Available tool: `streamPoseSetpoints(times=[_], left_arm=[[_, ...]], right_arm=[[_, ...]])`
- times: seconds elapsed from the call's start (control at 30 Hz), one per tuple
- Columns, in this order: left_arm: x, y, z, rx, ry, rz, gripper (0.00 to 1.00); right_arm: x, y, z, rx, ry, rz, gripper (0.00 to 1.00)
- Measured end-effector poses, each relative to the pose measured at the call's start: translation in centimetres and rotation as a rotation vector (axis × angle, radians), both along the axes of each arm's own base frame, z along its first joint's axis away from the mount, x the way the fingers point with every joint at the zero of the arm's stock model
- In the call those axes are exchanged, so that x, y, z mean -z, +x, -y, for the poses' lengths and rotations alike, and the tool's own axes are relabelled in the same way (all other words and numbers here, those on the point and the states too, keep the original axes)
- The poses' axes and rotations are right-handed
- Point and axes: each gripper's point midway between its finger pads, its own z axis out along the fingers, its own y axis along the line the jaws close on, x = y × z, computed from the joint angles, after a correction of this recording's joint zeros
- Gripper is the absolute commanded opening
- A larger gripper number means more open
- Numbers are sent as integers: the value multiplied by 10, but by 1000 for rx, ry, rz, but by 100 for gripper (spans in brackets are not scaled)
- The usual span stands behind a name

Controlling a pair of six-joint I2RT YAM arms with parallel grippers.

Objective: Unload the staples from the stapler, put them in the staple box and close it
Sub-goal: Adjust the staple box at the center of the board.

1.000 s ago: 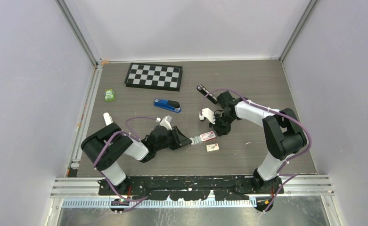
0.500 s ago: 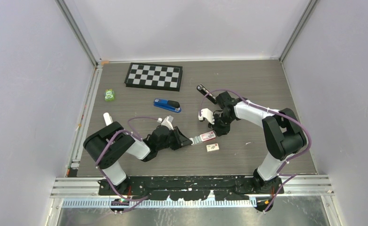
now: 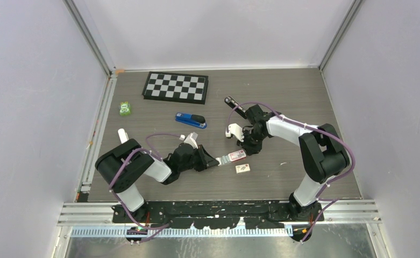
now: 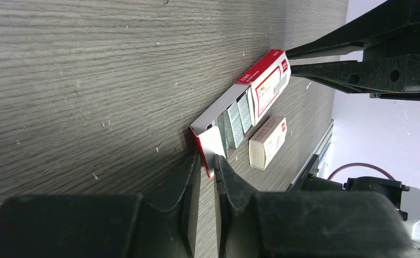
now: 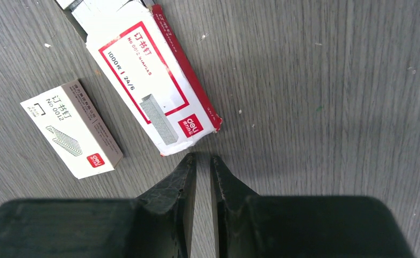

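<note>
Stapler (image 3: 191, 120): blue body, black at its rt end, lying flat on the table (image 3: 283, 97) approx. centre, just below the chessboard (image 3: 176, 87). It looks closed, though detail is too small to be sure. Neither arm touches it; both claws are well apart from it, nearer the front. Nearest item fwd of it is the red box (image 3: 236, 156) of staples, red/white w/ a printed label, lying flat, its left end open. In the left wrist view, grey staple strips (image 4: 234, 121) show inside, and the white flap (image 4: 214, 146) hangs out at the open end. Left gripper (image 4: 206, 161) is low to the table, jaws narrow, w/ that flap pinched between the tips. Right gripper (image 5: 203, 158) is at the box's opposite end, tips just beside the red edge; contact can't be told. Its jaws are nearly together w/ only a slim gap, nothing in it. Small box (image 5: 70, 129), white top w/ brown side, lies just beside the red one on the near side, not touching. Green item (image 3: 125, 108) sits by the table's left edge, well apart from everything else.
</note>
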Motion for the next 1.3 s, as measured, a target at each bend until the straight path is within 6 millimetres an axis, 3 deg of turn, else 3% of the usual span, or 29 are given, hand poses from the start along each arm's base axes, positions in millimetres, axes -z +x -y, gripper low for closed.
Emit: streamPoseSetpoints(times=[1.3], left_arm=[[-1,3,6,-1,9,-40,12]], right_arm=[[0,-2,-16,-61,-16,39,21]])
